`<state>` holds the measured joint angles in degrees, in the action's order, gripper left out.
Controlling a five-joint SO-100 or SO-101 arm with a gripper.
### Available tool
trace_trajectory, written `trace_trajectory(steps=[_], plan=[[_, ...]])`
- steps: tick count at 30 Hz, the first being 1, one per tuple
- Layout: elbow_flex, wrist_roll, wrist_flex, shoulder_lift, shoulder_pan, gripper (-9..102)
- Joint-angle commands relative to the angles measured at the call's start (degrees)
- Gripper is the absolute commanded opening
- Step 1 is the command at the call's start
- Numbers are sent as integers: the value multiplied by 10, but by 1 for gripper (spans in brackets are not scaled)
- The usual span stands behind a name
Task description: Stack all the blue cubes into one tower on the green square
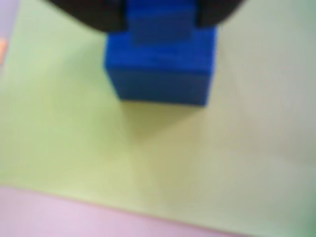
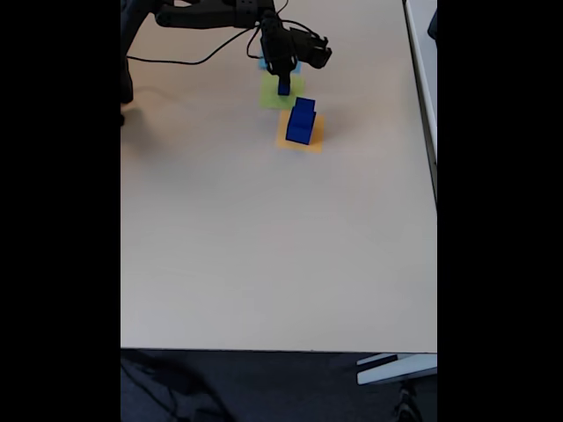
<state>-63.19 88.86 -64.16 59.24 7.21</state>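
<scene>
In the wrist view a blue cube [image 1: 160, 66] sits low over the green square [image 1: 64, 123], and its upper part lies between the dark fingers of my gripper [image 1: 159, 22], which is shut on it. Whether the cube touches the paper I cannot tell. The fixed view shows my gripper [image 2: 283, 81] holding this small blue cube [image 2: 284, 87] at the green square [image 2: 271, 95]. Two more blue cubes [image 2: 301, 121] stand together, apparently stacked, on an orange square [image 2: 315, 139] just in front of and to the right of the green one.
A light-blue paper square [image 2: 263, 63] peeks out behind the gripper in the fixed view. The arm [image 2: 211, 16] and its cable reach in from the top left. The beige table [image 2: 264, 246] stretches wide toward the near edge.
</scene>
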Motion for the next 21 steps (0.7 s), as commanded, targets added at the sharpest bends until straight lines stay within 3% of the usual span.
trace_trajectory(steps=[1, 21], plan=[[3, 4, 10, 59, -4, 1], [-4, 9, 14, 56, 0, 1]])
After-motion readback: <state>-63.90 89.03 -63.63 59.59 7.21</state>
